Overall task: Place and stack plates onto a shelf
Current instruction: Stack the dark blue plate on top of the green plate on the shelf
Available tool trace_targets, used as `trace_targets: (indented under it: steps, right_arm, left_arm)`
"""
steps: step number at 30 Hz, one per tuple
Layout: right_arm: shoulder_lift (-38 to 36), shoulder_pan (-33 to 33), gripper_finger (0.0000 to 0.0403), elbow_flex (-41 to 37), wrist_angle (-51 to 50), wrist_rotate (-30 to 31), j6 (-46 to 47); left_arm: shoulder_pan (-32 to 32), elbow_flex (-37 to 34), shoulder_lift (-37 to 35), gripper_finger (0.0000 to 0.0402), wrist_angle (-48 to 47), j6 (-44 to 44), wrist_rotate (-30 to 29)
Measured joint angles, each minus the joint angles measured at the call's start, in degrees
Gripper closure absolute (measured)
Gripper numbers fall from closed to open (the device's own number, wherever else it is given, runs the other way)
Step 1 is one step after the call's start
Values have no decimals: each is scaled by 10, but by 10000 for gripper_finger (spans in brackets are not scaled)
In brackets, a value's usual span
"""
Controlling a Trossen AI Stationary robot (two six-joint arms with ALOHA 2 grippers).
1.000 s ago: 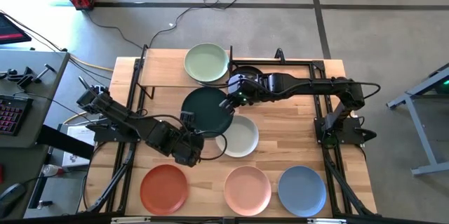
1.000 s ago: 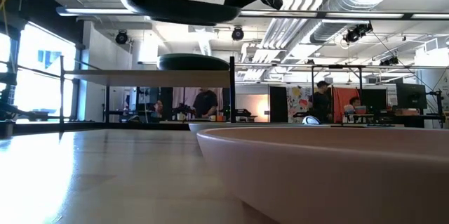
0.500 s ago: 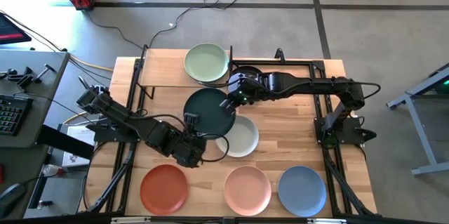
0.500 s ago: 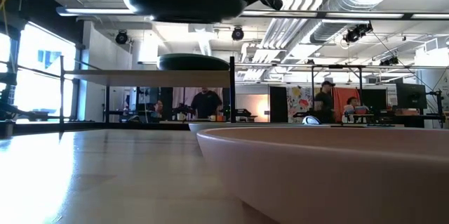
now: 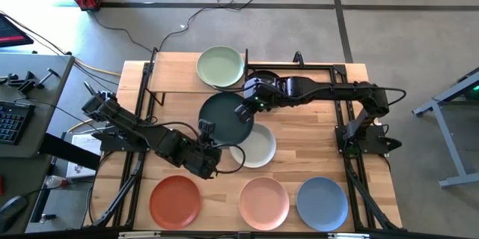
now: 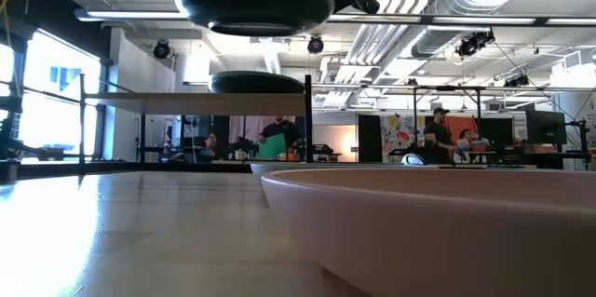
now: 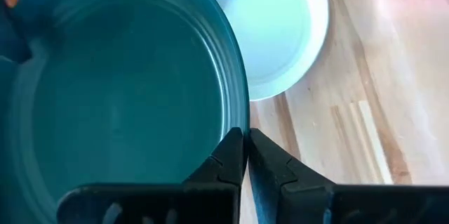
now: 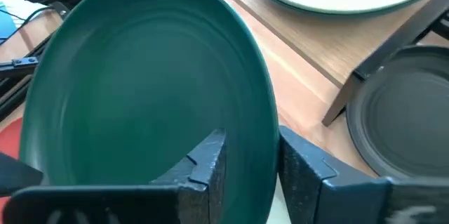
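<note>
A dark teal plate point(image 5: 224, 117) hangs above the middle of the table, over the far edge of an off-white plate point(image 5: 257, 147). My left gripper point(image 7: 246, 134) is shut on its near-left rim. At its far-right rim, my right gripper point(image 8: 252, 143) is open, one finger over the plate's inside and one outside the rim. A pale green plate point(image 5: 221, 67) rests flat on the shelf point(image 5: 176, 74). A charcoal plate point(image 5: 263, 79) lies beside the shelf, under my right arm. My left gripper pinches the teal plate's rim point(image 7: 243, 115) between its two fingers, on the plate's near-left side. It comes from the table's near-left. The plate point(image 6: 254, 8) is lifted clear and about level. My right gripper stands astride the rim point(image 8: 272, 129); whether it touches, I cannot tell.
Terracotta point(image 5: 174, 200), pink point(image 5: 263, 200) and blue point(image 5: 322, 201) plates lie in a row along the near edge. A black upright of the shelf frame point(image 8: 382, 62) stands close to my right gripper. In the low view, people show in the room behind.
The teal plate has shifted a little toward the table's right together with my left gripper. In the low view it has levelled out from a tilt.
</note>
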Motion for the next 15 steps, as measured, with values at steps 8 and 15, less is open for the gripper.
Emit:
trace_targets:
  steps: [8,15]
  right_arm:
    - [0,-9,347,0,-28,-3,20]
    - [0,-9,396,0,-22,-2,17]
  left_arm:
    - [1,0,0,401,1,9,-16]
    - [2,0,0,401,2,8,-27]
